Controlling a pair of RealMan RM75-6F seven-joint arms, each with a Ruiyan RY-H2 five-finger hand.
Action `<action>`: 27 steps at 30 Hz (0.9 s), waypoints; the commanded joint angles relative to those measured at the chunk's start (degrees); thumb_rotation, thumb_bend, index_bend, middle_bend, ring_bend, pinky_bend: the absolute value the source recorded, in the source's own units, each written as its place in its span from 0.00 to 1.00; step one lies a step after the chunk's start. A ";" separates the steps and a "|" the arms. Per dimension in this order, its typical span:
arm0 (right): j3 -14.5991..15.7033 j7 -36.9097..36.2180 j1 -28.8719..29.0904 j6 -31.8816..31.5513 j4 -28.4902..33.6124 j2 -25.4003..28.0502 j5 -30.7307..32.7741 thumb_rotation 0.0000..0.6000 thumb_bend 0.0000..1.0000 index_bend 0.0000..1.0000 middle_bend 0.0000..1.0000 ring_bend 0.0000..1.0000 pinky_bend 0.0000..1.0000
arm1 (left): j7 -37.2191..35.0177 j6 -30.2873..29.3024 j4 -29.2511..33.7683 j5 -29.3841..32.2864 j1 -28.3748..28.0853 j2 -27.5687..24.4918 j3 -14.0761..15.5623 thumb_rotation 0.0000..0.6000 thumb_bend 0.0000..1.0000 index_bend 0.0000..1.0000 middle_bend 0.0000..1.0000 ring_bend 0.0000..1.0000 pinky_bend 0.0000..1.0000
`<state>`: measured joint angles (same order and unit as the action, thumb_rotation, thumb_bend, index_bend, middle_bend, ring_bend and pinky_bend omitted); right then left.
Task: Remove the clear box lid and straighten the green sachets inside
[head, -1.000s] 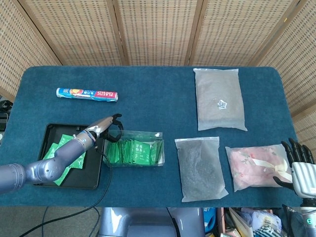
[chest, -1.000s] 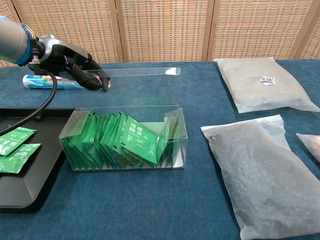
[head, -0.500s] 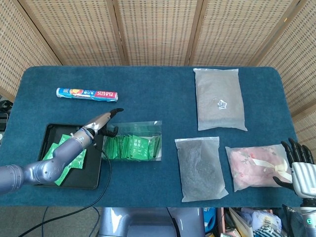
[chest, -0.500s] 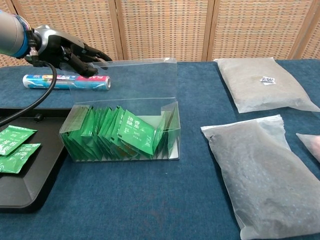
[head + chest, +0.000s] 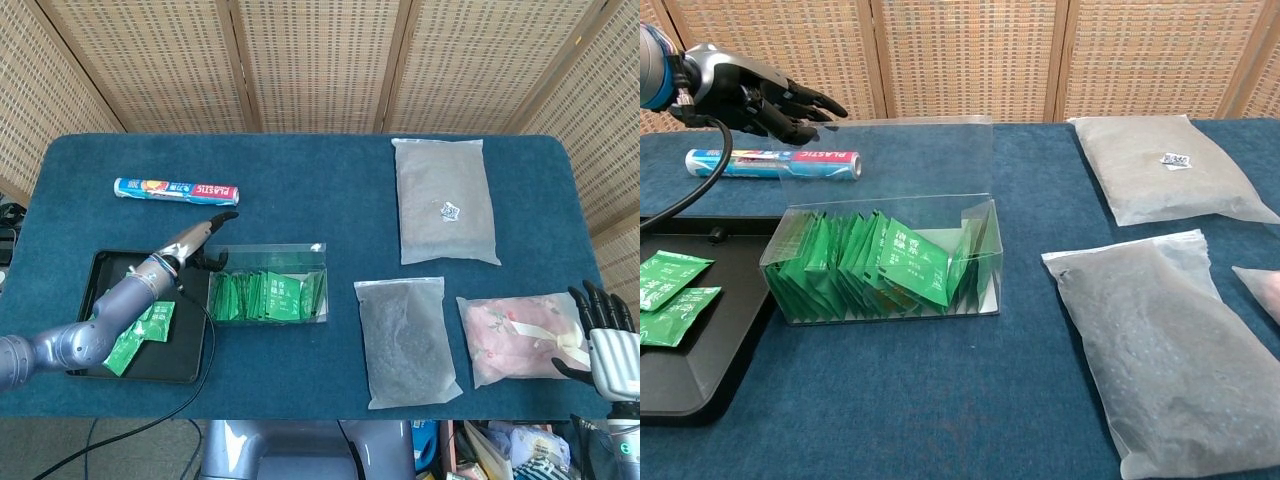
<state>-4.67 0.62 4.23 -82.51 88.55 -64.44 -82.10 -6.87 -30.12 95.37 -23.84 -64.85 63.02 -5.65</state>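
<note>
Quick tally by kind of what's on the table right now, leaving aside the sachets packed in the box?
Sealed bags: 3, grey, dark grey, pink floral
Clear box with its lid standing open: 1
Black tray: 1
Loose green sachets on the tray: at least 3
Plastic wrap roll: 1
Total: at least 9

Left arm reaches in from the lower left, forearm angled up-right; left hand [image 5: 755,98] raised, fingers extended and spread, holding nothing. Right hand [image 5: 603,335] at the lower right edge, fingers apart, pointing up, empty.
</note>
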 commanded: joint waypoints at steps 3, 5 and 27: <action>0.09 0.05 0.04 0.09 -0.06 -0.07 -0.09 1.00 0.00 0.00 0.00 0.00 0.00 | -0.20 -2.51 -1.70 -1.07 1.68 1.66 -0.12 1.00 0.60 0.00 0.00 0.00 0.00; 0.14 0.19 0.05 0.08 -0.05 -0.13 -0.17 1.00 0.00 0.00 0.00 0.00 0.00 | -0.67 -2.58 -2.66 -0.86 2.20 2.26 -0.30 1.00 0.53 0.00 0.00 0.00 0.00; 0.06 -0.26 0.05 0.16 -0.07 -0.02 0.03 1.00 0.00 0.00 0.00 0.00 0.00 | 4.18 -10.35 0.78 -13.63 6.42 0.13 -1.23 1.00 0.47 0.00 0.00 0.00 0.00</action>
<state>-4.61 0.36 4.28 -82.34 88.48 -64.46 -82.07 -5.42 -36.21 92.72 -29.99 -60.30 65.09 -6.77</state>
